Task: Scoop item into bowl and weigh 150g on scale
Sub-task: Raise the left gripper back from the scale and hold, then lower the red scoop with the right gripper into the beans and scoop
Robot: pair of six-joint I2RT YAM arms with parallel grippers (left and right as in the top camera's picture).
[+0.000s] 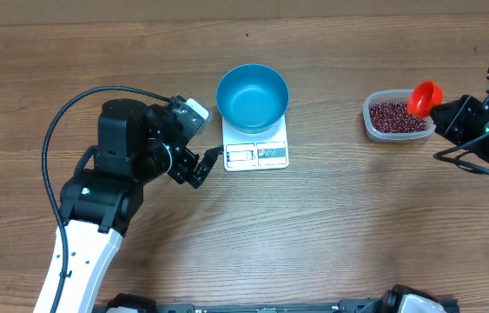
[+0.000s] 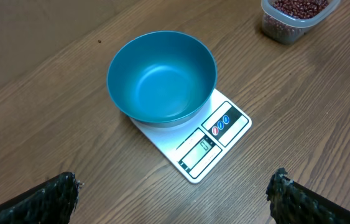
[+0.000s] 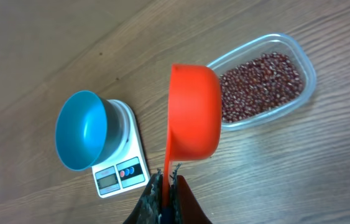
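1. The overhead camera looks straight down from high above the table [image 1: 331,235], with the scale [image 1: 256,154] near mid-frame.
2. My left wrist camera sits close before the scale's display edge, tilted down, facing toward the clear tub [image 2: 283,31] beyond.
3. My right wrist camera looks down along the red scoop [image 3: 193,112], farther from the scale, on the tub's side.
4. All three views share the scale, the blue bowl [image 1: 252,97] on it, and the tub.

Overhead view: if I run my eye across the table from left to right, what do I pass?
First the left gripper → blue bowl on the white scale → clear tub of beans → red scoop over the tub's right end → right gripper.
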